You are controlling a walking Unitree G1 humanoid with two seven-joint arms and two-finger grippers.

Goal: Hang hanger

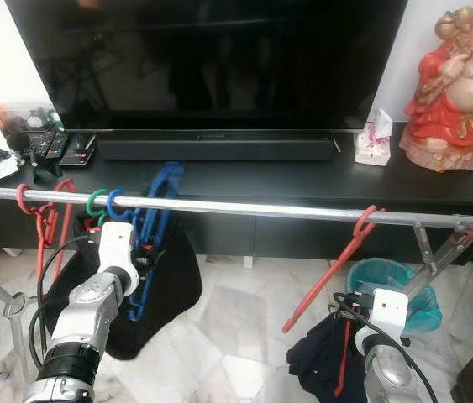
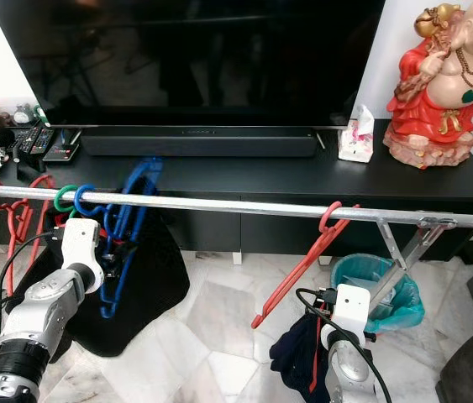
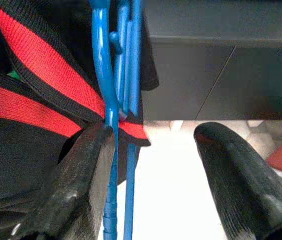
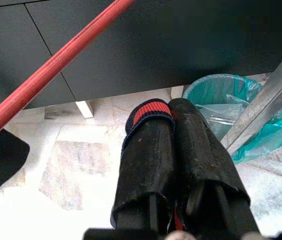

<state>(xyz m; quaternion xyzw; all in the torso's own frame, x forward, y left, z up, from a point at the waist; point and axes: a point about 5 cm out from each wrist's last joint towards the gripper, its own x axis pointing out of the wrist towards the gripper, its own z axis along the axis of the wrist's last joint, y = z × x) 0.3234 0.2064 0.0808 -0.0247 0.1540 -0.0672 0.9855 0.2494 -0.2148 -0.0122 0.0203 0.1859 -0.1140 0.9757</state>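
From the head camera, the blue hanger (image 1: 154, 220) is hanging on the metal rail (image 1: 244, 207), the left gripper (image 1: 133, 281) reaching up beside it. In the left wrist view, its fingers (image 3: 78, 186) are standing apart, one touching the hanger. In the right wrist view, the right gripper (image 4: 173, 131) is pinching red-edged dark cloth (image 4: 148, 112).

The rail (image 1: 244, 207) is bare polished metal, smooth and shiny. On it hang glossy plastic hangers, the blue (image 1: 154, 220) one ridged along its lower bar, the red (image 1: 330, 273) one plain. Cloth (image 3: 40, 95) beside the blue hanger is woven, matt, black with red bands. Behind the rail, the bench (image 1: 303, 180) is matt black, the TV (image 1: 211, 59) glossy. The floor (image 1: 236, 327) is polished marble.
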